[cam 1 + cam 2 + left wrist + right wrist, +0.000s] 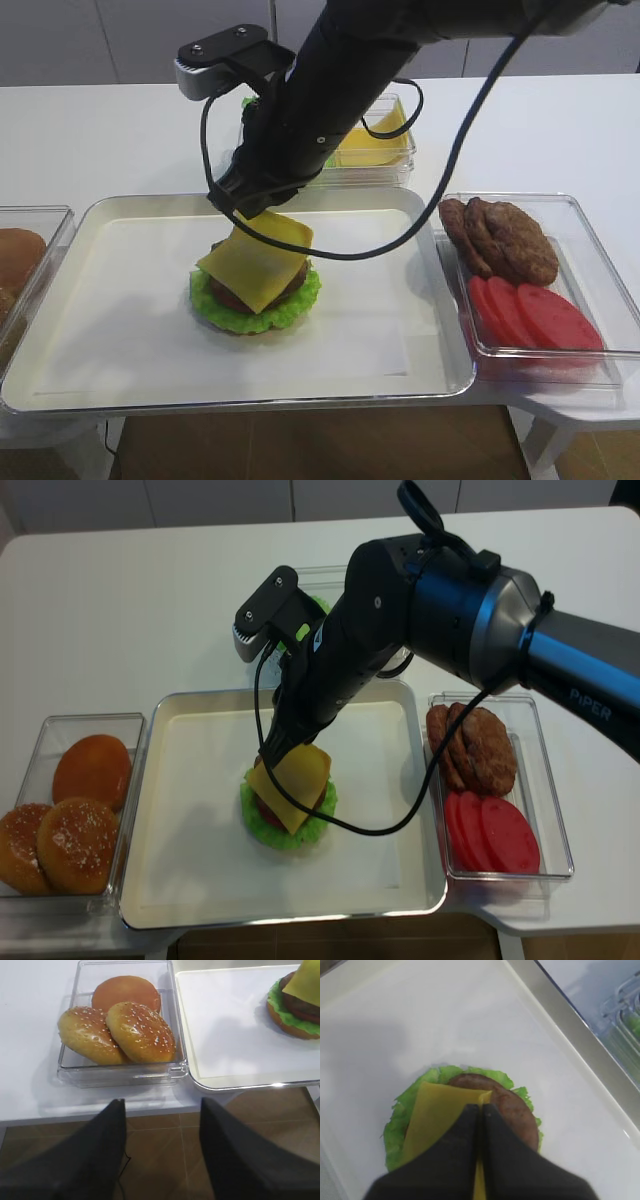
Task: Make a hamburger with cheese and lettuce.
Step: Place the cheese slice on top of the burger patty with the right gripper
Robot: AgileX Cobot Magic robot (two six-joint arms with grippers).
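Cheese (258,262) is the thing in hand: the right gripper (481,1108) has its two dark fingers pressed flat together on one edge of the thin yellow slice, so the rest of it droops forward and down over the hamburger (255,293). Pinching it by the edge looks deliberate, since it leaves the free end clear to settle first. That free end lies across the brown patty (512,1110), off-centre, covering the side away from the gripper while part of the patty stays bare beside the fingers. Under the patty the ruffled lettuce (262,310) spreads out wider than the meat on all sides. The hamburger sits near the middle of the white tray (120,330). Beside the tray on one side a clear bin holds loose patties (500,240) and tomato slices (530,315); behind it stands the bin of spare cheese (375,150). On the other side the sesame buns (117,1032) wait, with the left gripper (161,1135) hanging spread apart and empty near them.
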